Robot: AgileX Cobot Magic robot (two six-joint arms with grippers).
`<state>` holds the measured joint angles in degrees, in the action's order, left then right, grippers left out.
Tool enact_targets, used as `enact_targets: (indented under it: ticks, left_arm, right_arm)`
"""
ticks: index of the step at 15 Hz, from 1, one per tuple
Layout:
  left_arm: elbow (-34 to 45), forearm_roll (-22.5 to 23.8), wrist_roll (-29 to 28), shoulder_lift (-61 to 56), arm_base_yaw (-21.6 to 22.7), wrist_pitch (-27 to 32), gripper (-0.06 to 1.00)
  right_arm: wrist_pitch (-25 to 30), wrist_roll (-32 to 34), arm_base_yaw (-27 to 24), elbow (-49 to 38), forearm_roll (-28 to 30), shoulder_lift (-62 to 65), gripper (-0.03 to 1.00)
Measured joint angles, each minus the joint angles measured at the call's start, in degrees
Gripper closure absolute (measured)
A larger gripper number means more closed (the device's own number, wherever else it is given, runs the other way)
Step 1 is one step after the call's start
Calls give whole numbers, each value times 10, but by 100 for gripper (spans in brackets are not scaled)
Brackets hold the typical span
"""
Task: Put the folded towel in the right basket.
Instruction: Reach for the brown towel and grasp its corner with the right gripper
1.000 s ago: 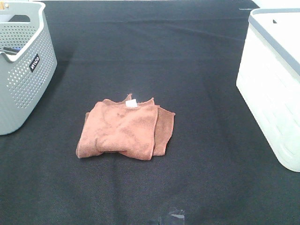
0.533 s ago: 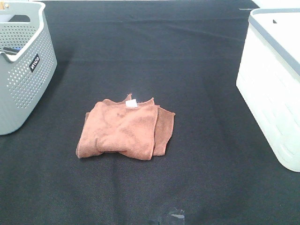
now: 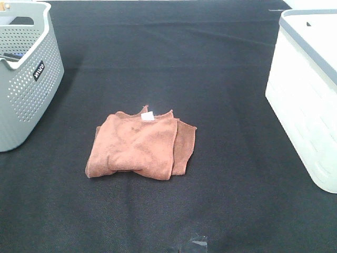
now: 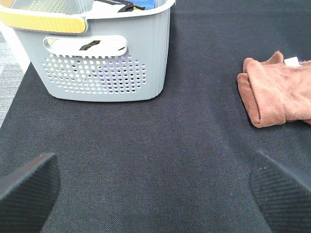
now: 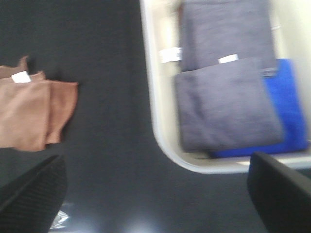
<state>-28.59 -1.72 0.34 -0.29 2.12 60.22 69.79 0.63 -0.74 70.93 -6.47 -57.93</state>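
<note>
Folded towel (image 3: 141,146), rust-brown, flat on the black surface (image 3: 174,58), near the middle and a little toward the left. Folded into a rough rectangle, with one darker layer sticking out along its right edge and a small white tag (image 3: 148,116) at its far edge. Touched by neither gripper and well apart from both baskets.

Left basket (image 3: 23,79) at the far left edge: grey plastic with perforated walls and a small dark label (image 3: 39,71) on its side. In the left wrist view, a handle slot in its wall and a yellow strip (image 4: 43,22) along the rim. Some dark and blue things inside, too cut off to name.

Right basket (image 3: 305,105) at the right edge: white walls, grey rim. In the blurred right wrist view, seen from above: two folded grey towels (image 5: 223,102) inside, one beyond the other, and a blue cloth (image 5: 291,107) beside them, partly under the nearer one.

Left gripper (image 4: 155,189) spread wide, its dark textured fingers (image 4: 26,189) far apart, only bare surface between them, holding nothing.

Right gripper (image 5: 155,194) likewise wide open, fingers (image 5: 282,194) far apart, nothing gripped. Hovering above the surface, over the gap between the folded towel and the right basket.
</note>
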Motion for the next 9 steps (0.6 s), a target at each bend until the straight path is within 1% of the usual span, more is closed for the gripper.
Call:
enact_targets:
  ticks: [1, 3, 4, 5, 6, 7, 8, 9]
  left_arm:
    - [0, 0, 0, 0, 0, 0, -4]
    - [0, 0, 0, 0, 0, 0, -4]
    - [0, 0, 0, 0, 0, 0, -4]
    - [0, 0, 0, 0, 0, 0, -4]
    - [0, 0, 0, 0, 0, 0, -4]
    - [0, 0, 0, 0, 0, 0, -4]
    - [0, 0, 0, 0, 0, 0, -4]
    - [0, 0, 0, 0, 0, 0, -4]
  right_arm:
    - [-2, 0, 0, 17, -39, -48, 0]
    - [-25, -6, 0, 29, -93, -111, 0]
    - [-25, -6, 0, 29, -93, -111, 0]
    - [-40, -18, 0, 30, -125, -137, 0]
    - [-63, -41, 0, 30, -171, -179, 0]
    - [-77, -52, 7, 30, -192, -202, 0]
    - [-95, -58, 26, 30, -194, -224, 0]
    - [-118, -58, 58, 30, -196, -248, 0]
